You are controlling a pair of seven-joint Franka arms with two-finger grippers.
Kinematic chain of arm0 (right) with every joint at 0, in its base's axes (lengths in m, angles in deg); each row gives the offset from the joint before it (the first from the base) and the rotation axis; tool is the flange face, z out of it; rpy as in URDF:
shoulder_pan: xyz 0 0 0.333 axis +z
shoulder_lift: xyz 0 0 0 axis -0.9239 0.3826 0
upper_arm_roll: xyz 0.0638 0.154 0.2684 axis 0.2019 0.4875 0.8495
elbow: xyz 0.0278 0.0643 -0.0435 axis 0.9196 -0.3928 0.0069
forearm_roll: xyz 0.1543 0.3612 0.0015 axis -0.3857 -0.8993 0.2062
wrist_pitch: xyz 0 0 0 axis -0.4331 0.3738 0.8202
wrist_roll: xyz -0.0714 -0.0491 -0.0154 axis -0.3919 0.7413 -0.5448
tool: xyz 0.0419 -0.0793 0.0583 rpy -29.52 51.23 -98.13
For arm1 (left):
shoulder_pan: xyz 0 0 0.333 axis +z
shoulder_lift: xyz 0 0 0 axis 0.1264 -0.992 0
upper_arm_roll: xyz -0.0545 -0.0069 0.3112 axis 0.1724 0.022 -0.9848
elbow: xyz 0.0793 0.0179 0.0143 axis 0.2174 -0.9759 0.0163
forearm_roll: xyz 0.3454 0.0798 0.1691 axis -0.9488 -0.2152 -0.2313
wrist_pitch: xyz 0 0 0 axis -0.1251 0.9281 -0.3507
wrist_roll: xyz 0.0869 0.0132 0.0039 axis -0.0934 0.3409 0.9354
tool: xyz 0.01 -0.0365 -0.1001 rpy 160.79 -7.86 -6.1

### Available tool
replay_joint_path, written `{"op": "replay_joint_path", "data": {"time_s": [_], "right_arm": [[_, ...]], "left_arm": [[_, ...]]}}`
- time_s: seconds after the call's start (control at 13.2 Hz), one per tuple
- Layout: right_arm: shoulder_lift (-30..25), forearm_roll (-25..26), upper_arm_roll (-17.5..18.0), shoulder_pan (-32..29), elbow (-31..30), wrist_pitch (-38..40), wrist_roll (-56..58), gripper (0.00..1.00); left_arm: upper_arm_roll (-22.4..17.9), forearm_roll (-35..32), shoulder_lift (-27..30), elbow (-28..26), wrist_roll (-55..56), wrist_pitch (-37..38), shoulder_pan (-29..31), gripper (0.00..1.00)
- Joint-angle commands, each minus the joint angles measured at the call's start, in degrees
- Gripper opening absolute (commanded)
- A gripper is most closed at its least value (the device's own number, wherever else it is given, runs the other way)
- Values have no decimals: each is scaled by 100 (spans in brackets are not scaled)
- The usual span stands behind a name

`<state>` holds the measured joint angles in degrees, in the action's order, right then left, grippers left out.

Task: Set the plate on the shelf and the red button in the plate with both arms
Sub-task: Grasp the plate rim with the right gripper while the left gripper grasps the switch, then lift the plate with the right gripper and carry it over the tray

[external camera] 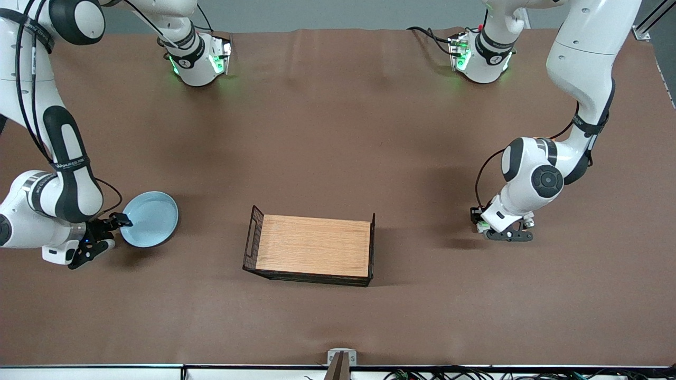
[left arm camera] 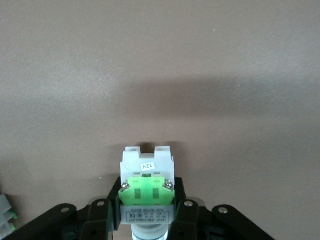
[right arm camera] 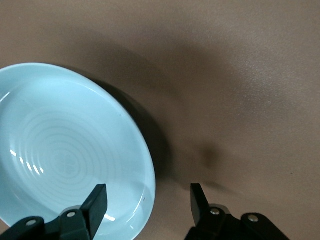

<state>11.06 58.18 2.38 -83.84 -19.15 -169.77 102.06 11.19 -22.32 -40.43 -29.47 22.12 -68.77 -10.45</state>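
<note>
The round, shallow, pale blue plate (external camera: pixel 149 219) lies on the brown counter (external camera: pixel 338 132) at the right arm's end. It looks stiff, slick and breakable, best pinched at the rim, which the right end effector (right arm camera: pixel 149 200) straddles, fingers apart. The left end effector (left arm camera: pixel 146 205) is clamped on the tiny, light grey-white red button (left arm camera: pixel 146 187) by its green block.

Both arms are glossy white shells with black joint caps and black bands, thin black cables looping along them. The bases glow green. The left gripper (left arm camera: pixel 146 212) and right gripper (right arm camera: pixel 148 200) are matte black with small silver screws on the fingers.
</note>
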Motion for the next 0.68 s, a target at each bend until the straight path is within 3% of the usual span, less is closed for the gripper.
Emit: {"op": "replay_joint_path", "data": {"time_s": [0.0,0.23,0.53,0.6], "right_arm": [[34,-65,74,-115,26,10,92,55],[51,-74,74,-132,9,10,92,50],[139,-74,83,-176,9,1,101,49],[139,-74,83,-185,9,1,101,42]], "left_arm": [[43,-119,133,14,287,-23,3,0],[52,-101,220,58,367,39,3,0],[166,39,440,188,980,441,21,0],[192,48,449,337,1148,669,21,0]]}}
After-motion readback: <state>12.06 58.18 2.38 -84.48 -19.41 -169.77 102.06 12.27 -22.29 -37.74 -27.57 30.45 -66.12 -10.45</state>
